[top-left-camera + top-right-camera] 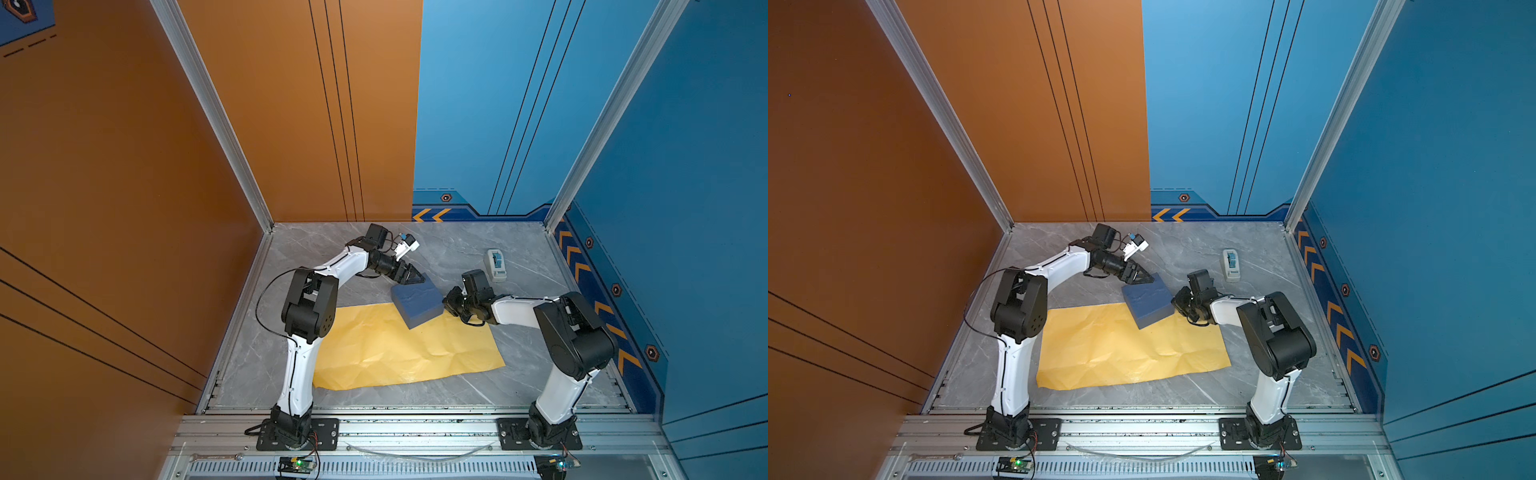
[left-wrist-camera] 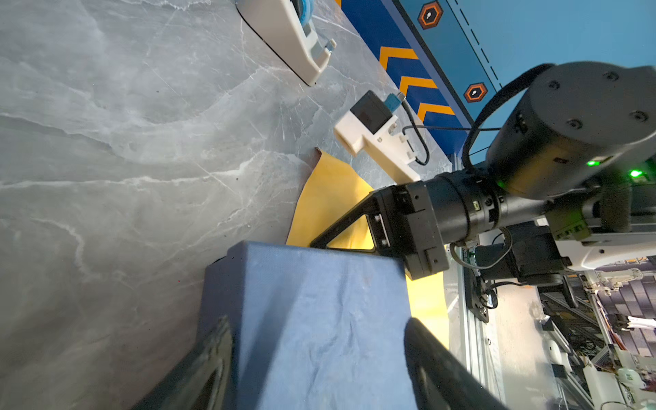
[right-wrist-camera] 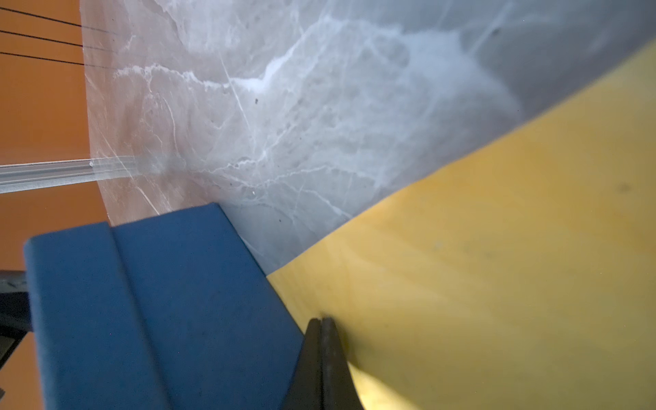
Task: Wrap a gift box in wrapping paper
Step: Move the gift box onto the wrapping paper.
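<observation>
Count on table: 1 box, 1 paper sheet, 1 tape dispenser, 1 wrench on the front rail, and 2 arms, each with one gripper: left gripper, right gripper.

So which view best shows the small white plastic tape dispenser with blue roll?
Both top views show the white plastic tape dispenser whole and unobstructed. The left wrist view crops it at the frame edge; the right wrist view misses it.
</observation>
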Tool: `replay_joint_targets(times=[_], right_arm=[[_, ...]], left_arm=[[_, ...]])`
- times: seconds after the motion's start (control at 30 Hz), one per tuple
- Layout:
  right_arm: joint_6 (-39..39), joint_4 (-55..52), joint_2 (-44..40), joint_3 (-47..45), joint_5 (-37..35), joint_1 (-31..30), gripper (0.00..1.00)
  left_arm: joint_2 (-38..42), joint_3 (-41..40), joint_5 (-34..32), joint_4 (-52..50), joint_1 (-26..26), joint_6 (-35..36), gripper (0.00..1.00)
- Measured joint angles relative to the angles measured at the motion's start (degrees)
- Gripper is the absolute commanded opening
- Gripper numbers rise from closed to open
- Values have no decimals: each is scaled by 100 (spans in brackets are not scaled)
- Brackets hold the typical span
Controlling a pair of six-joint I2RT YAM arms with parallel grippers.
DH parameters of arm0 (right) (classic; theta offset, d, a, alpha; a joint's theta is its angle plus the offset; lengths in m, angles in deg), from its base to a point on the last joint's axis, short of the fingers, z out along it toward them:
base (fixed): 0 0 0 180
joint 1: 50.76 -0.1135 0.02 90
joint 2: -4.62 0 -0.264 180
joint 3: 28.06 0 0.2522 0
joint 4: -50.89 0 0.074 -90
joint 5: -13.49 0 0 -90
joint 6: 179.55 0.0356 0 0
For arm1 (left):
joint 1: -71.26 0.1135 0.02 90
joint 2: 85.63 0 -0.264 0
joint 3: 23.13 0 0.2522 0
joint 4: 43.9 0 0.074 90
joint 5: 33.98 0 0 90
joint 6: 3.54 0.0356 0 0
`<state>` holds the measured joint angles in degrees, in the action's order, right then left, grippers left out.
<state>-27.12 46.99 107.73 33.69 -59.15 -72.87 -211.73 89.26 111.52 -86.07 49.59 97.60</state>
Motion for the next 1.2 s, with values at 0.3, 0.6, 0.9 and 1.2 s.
replay_joint_targets(times=[0.3,0.6,0.9,1.2], right_arm=[[0,26,0,-15,0,-2,2],[-2,42,-2,-24,20,-7,2],[-2,42,-4,-28,20,-7,5],[-146,-48,-201,17,-118,-52,47]], left_arm=[[264,-94,-234,-640,-7,706,77],[411,-254,-570,-920,-63,1071,73],[1220,-1266,-734,-1193,-92,1005,74],[2352,-2649,-837,-1054,-87,-31,72]])
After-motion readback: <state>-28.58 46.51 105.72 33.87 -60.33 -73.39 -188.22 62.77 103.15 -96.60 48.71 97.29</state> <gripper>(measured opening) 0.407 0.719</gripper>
